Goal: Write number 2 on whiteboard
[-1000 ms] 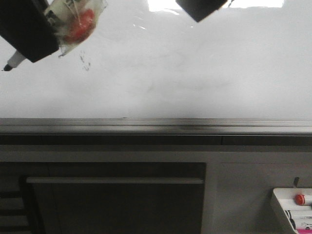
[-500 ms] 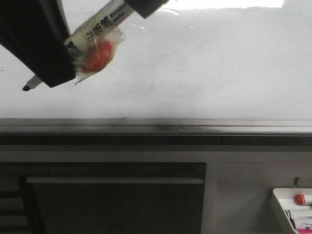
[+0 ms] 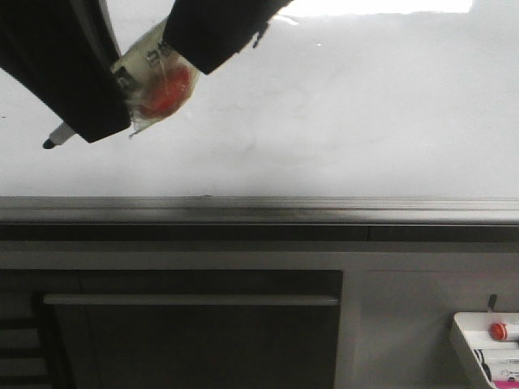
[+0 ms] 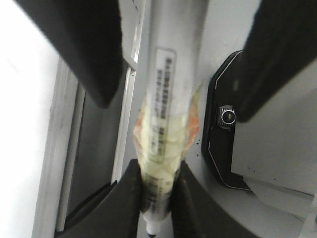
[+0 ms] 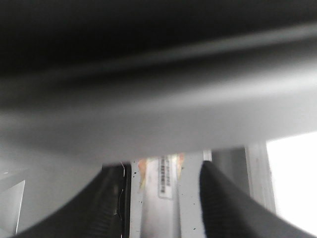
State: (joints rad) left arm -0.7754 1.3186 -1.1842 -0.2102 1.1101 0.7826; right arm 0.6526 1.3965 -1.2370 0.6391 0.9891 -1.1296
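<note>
The whiteboard point(image 3: 365, 121) fills the upper front view, with faint grey smears and glare at the top. No number 2 shows on it. My left gripper point(image 3: 89, 113) at the upper left is shut on a white marker wrapped in clear tape with a red patch point(image 3: 162, 89). Its black tip point(image 3: 49, 143) points down-left, well away from the board. The left wrist view shows the fingers point(image 4: 124, 198) clamping the marker point(image 4: 166, 99). My right gripper point(image 3: 203, 40) is open around the marker's rear end point(image 5: 161, 198), its fingers point(image 5: 223, 208) apart from it.
A grey metal rail point(image 3: 324, 209) runs under the board. Below it is a dark cabinet front with a bar handle point(image 3: 190, 300). A small white tray point(image 3: 466, 332) with a red-capped item point(image 3: 499, 331) sits at the lower right.
My left gripper moved down and right with the marker, then held. My right gripper came down-left from the top edge and now surrounds the marker's rear end.
</note>
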